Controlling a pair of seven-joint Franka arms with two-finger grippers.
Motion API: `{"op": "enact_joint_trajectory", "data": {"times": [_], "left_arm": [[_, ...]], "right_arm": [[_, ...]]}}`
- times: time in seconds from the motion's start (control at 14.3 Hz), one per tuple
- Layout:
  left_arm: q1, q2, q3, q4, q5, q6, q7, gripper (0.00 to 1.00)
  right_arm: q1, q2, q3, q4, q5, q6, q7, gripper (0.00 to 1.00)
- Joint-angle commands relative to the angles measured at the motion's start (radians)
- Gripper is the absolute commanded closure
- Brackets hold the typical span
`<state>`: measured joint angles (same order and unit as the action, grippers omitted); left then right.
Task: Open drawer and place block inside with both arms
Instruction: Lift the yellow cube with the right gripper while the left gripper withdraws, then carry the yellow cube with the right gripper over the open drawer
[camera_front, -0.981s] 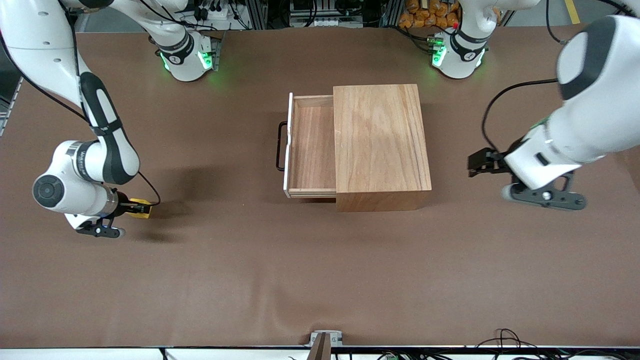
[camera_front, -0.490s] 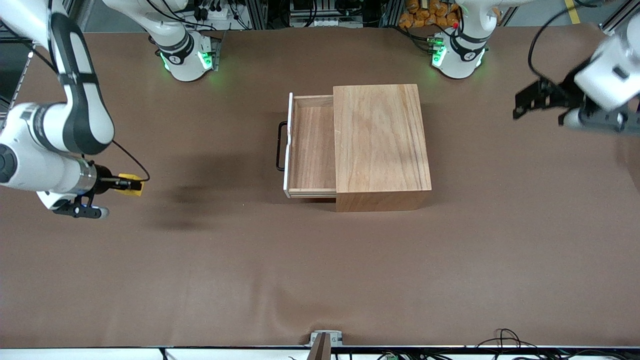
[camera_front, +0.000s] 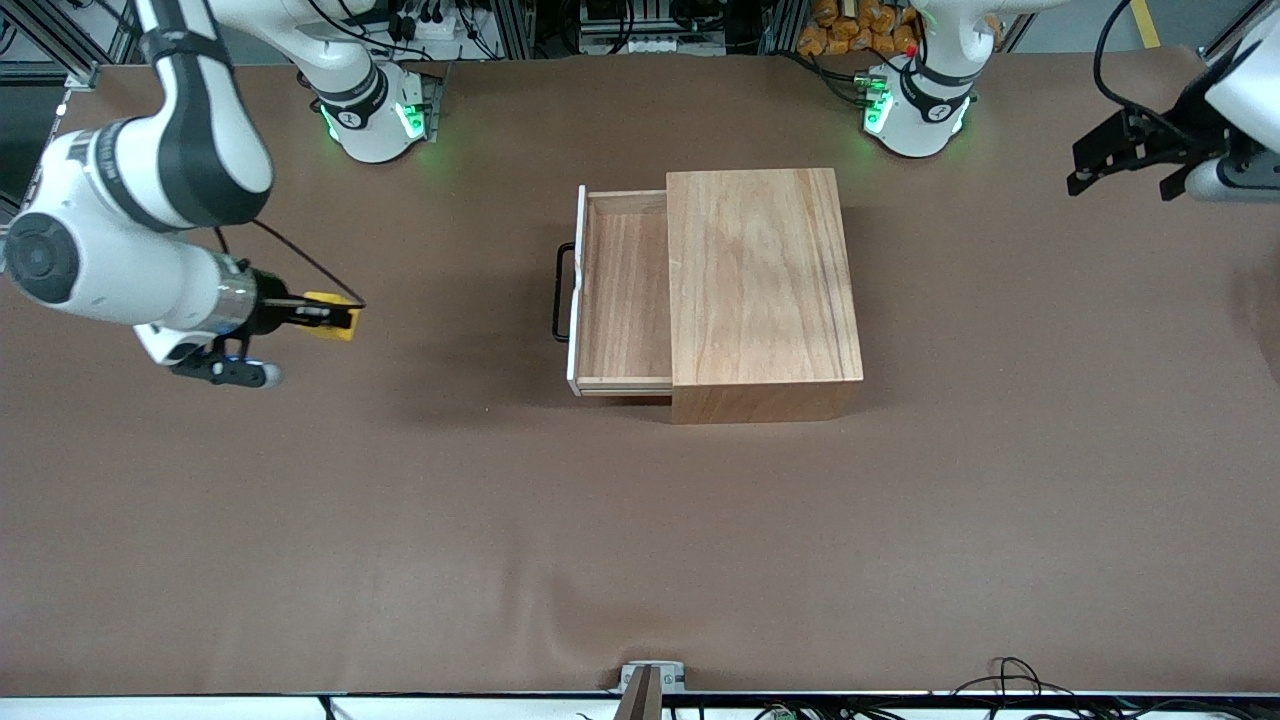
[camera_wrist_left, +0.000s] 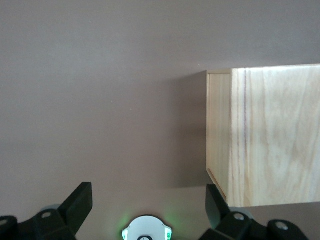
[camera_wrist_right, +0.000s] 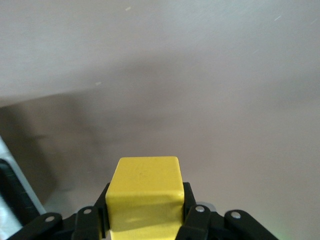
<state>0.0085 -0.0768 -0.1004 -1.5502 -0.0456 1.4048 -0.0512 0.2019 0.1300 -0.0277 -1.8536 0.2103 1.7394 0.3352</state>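
One drawer (camera_front: 622, 290) is seen pulled out of the wooden box (camera_front: 762, 290) in the front view, with nothing in it. The block (camera_front: 338, 318) is clamped in the right gripper (camera_front: 325, 316) above the table (camera_front: 640, 520), toward the right arm's end. The left gripper (camera_front: 1090, 168) is held spread and holds nothing in the left wrist view. The block (camera_wrist_right: 145, 200) is shown pinched between the fingers (camera_wrist_right: 196, 220) in the right wrist view.

A robotics lab, by the look of it. 2 white arms, the right arm (camera_front: 150, 190) and the left arm (camera_front: 1240, 90), rise from green-lit bases (camera_front: 372, 115) bolted along the far edge of a wide table (camera_front: 640, 540) covered in plain brown matting. Above that edge run aluminium frame rails (camera_front: 640, 25), power strips and bundles of black cable (camera_front: 420, 20). More loose cable (camera_front: 1010, 680) trails along the near edge, beside a small metal bracket (camera_front: 650, 680).
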Motion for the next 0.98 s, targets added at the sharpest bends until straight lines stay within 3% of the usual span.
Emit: {"op": "enact_joint_trajectory", "data": {"times": [0.0,0.21,0.63,0.91], "left_arm": [[-0.035,0.084,0.047,0.093,0.017,-0.007,0.027,0.00],[-0.036,0.101,0.059,0.108,0.016,-0.006,0.047,0.00],[-0.036,0.078,0.064,0.110,0.029,-0.012,0.079,0.00],[-0.035,0.074,0.071,0.110,0.027,-0.010,0.077,0.00]], "right_arm": [[0.127,-0.003,-0.009,0.037,0.061,-0.003,0.209,1.00],[0.256,0.007,-0.011,0.068,0.113,0.051,0.423,1.00],[0.471,0.077,-0.011,0.077,0.120,0.230,0.707,1.00],[0.528,0.141,-0.011,0.089,0.120,0.315,1.026,1.00]]}}
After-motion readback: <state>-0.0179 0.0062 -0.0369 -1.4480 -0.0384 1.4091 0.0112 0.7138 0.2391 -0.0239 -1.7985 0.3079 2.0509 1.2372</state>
